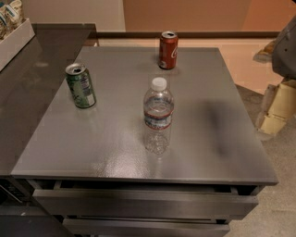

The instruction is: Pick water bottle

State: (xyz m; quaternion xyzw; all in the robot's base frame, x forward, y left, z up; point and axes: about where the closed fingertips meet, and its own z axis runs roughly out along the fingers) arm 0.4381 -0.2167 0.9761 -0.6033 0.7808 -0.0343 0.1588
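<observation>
Surface: grey table (115, 152) with a flat, faintly glossy top; a dark smudge of shadow lies on its right half. Two drawers (138, 201) sit under the front edge, the upper one standing slightly forward with a dark gap above it; contents hidden.

Adjoining: dark counter (32, 97) touching the table's left side, running back to the wall.

Room: pale wall (185, 14) with a dark baseboard behind the table; tan floor (245, 58) beyond, grey floor (277, 185) to the right.

Item 1: water bottle (158, 115), clear ribbed plastic, white cap, blue, white and red label band. Upright near the table's centre, slightly toward the front, well apart from both cans. Touched by nothing. Whether it holds any liquid cannot be told.

Item 2: green can (81, 86), upright, left side of the table, near the counter edge. Contents not visible.

Item 3: red cola can (168, 50), upright, at the back edge, behind the bottle. Contents not visible.

Item 4: white box (16, 41) on the counter, far left corner, holding packets (9, 16), cut off by the picture edge.

Item 5: gripper (275, 111), cream-coloured, at the far right, off the table and over the floor, well apart from the bottle. It holds nothing that can be seen; it is fully open.
</observation>
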